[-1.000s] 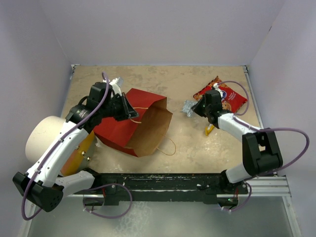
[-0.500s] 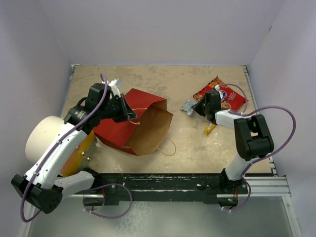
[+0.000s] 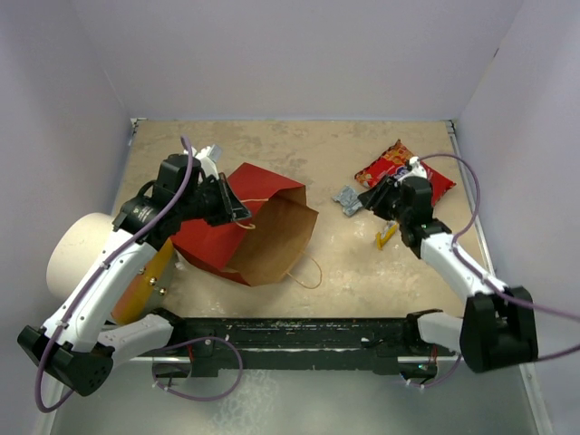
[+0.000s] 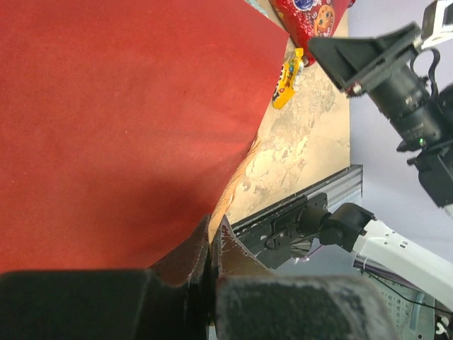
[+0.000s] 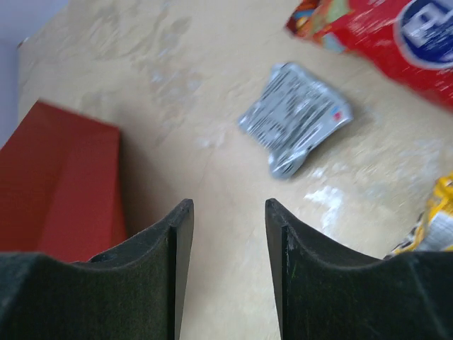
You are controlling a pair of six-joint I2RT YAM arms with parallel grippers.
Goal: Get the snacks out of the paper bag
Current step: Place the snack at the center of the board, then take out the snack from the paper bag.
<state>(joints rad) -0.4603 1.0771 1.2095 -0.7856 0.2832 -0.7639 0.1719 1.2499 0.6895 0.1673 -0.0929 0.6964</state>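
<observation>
The paper bag (image 3: 263, 237) is big, light and floppy, and it lies on its side. The left gripper (image 4: 212, 244) is pinched tight on its tan handle, twisted paper that looks likely to crease or tear if pulled hard. The right gripper (image 5: 228, 212) is partly open and empty. Past its right finger lies the red cookie bag (image 5: 382, 35), crinkly and slick, probably best pinched by a sealed edge. The silver-grey packet (image 5: 297, 117) lies flat just ahead of the fingertips and should suit a grip across its narrow width. The yellow-orange packet (image 5: 432, 219) lies at the right, small and light.
</observation>
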